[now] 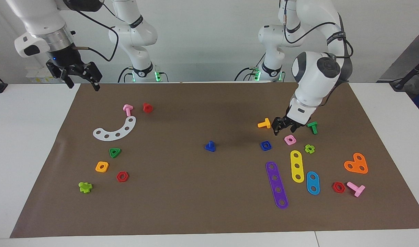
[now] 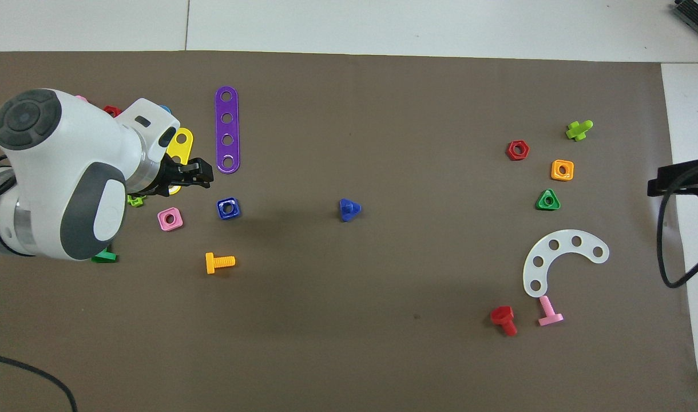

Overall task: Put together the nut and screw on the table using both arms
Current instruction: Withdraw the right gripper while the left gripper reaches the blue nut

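Note:
The blue nut lies flat on the brown mat of the table, toward the left arm's end. The dark-blue screw stands on its head near the middle of the mat, shaft up. My left gripper hangs low over the mat between an orange bolt and a green bolt, close to the blue nut. Its fingers are apart and hold nothing. My right gripper waits raised over the mat's edge at the right arm's end, open and empty.
Around the left gripper lie a pink nut, a lime piece, and yellow, purple and blue strips. At the right arm's end lie a white arc, pink and red bolts and several nuts.

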